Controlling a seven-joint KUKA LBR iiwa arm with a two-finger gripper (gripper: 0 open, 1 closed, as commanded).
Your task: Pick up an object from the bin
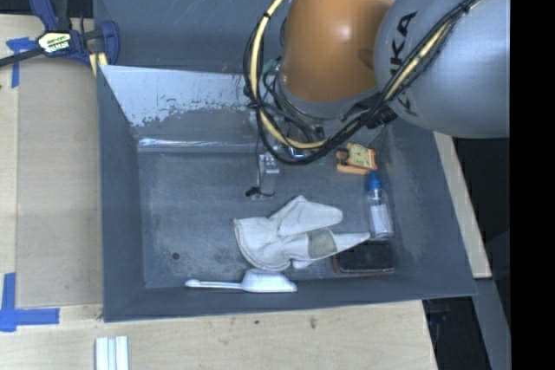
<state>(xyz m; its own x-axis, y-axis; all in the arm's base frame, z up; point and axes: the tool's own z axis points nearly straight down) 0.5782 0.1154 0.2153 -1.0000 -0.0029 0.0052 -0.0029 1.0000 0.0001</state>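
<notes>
My gripper (267, 173) hangs over bare bin floor, just beyond a crumpled white cloth (290, 238), perhaps a glove, lying near the front wall. I cannot tell whether the gripper is open or closed. I judge the cloth light, soft and limp, so I'd pinch its raised middle fold. Its long axis runs left-right, with the lobes pointing toward the clear bottle (377, 210).

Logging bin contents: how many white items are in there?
2: a crumpled white glove on the floor mid-bin, and a white plastic scoop below it against the bin's near wall. The arm may hide others.
</notes>
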